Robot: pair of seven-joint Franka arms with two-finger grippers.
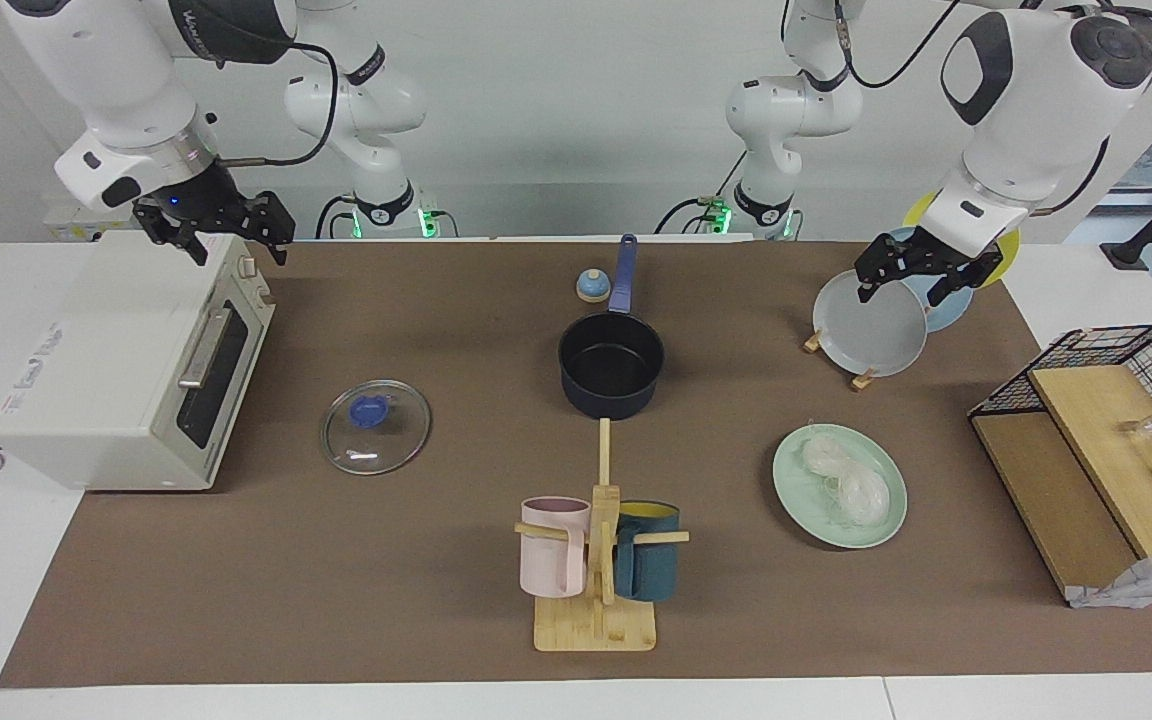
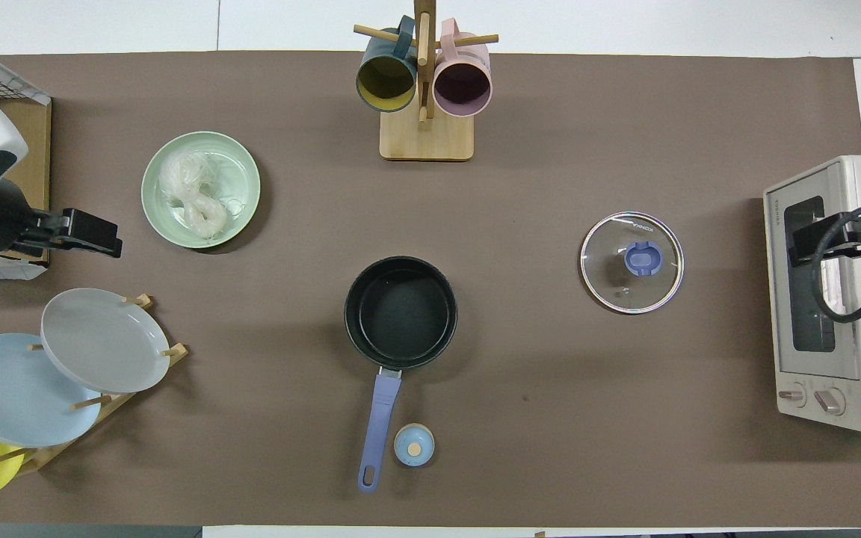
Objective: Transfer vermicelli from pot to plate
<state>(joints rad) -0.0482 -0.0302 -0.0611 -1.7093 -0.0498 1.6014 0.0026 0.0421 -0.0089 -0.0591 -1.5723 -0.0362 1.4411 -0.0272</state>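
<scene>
The vermicelli (image 1: pixel 846 480) (image 2: pixel 195 194) lies as a whitish clump on the mint-green plate (image 1: pixel 786 482) (image 2: pixel 242 170), toward the left arm's end of the table. The navy pot (image 1: pixel 611 362) (image 2: pixel 400 312) stands mid-table with a black, empty inside and its blue handle pointing toward the robots. My left gripper (image 1: pixel 904 290) (image 2: pixel 102 235) is open and empty, raised over the plate rack. My right gripper (image 1: pixel 236 248) (image 2: pixel 800 246) is open and empty, raised over the toaster oven.
A glass lid (image 1: pixel 376 427) lies between the pot and the toaster oven (image 1: pixel 126 370). A mug tree (image 1: pixel 598 560) with a pink and a teal mug stands farther out than the pot. A rack holds the grey plate (image 1: pixel 871 330) and blue and yellow plates. A wire basket (image 1: pixel 1136 360) sits at the left arm's end.
</scene>
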